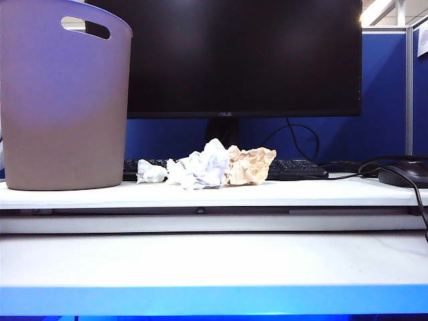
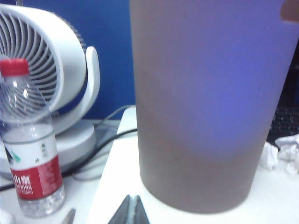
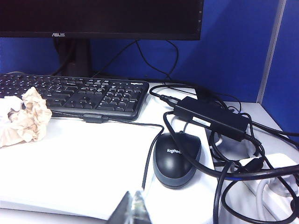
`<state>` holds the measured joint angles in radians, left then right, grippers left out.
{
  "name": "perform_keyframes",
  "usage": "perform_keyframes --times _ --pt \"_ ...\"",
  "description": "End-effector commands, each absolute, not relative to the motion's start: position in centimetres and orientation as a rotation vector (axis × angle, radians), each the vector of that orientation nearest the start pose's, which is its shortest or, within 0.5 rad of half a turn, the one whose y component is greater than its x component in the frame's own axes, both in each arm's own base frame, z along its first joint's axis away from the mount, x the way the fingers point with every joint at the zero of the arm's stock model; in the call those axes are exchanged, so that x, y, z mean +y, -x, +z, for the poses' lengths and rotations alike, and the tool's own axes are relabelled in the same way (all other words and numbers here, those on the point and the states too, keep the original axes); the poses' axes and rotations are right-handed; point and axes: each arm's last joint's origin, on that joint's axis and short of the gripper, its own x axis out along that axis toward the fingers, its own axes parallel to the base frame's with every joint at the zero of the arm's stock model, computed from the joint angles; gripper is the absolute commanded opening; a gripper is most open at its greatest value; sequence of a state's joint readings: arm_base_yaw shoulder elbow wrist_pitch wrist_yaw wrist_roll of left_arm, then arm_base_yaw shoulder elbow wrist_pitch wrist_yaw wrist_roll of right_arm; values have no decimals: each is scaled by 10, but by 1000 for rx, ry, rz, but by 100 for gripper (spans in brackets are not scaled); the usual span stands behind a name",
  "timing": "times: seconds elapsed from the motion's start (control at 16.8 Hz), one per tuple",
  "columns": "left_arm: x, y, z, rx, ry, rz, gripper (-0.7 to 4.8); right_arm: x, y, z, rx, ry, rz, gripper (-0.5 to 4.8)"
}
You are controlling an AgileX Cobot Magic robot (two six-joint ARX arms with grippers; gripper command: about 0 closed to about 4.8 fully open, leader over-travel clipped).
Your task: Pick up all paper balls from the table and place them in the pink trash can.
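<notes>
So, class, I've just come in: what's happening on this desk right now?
Nothing is being handled yet. Three paper balls lie in a row on the table in front of the keyboard: a small white one, a bigger bluish-white one and a tan one. The pink trash can stands to their left. The left gripper is shut and empty near the can's base; the right gripper is shut and empty near the mouse.

3 paper balls point(image 1: 207, 167) beside pink bin point(image 1: 63, 100)
</notes>
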<state>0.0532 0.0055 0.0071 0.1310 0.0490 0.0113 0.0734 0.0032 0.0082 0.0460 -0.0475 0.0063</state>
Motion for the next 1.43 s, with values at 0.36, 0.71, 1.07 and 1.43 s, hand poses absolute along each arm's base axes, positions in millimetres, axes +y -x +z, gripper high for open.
perform_keyframes --times 0.36,0.71,1.07,1.43 --pt "4 -96 180 -154 -27 9 -5 9 -97 172 -81 -4 121 -6" --pt "2 -97 173 -76 183 -73 -5 12 -96 177 -104 -247 259 -5" --pt "-11 -77 220 -381 611 -660 -6 14 -84 253 -394 -323 423 -6" --pt "-18 -54 268 -512 717 -807 -6 71 -248 338 -34 -305 820 479"
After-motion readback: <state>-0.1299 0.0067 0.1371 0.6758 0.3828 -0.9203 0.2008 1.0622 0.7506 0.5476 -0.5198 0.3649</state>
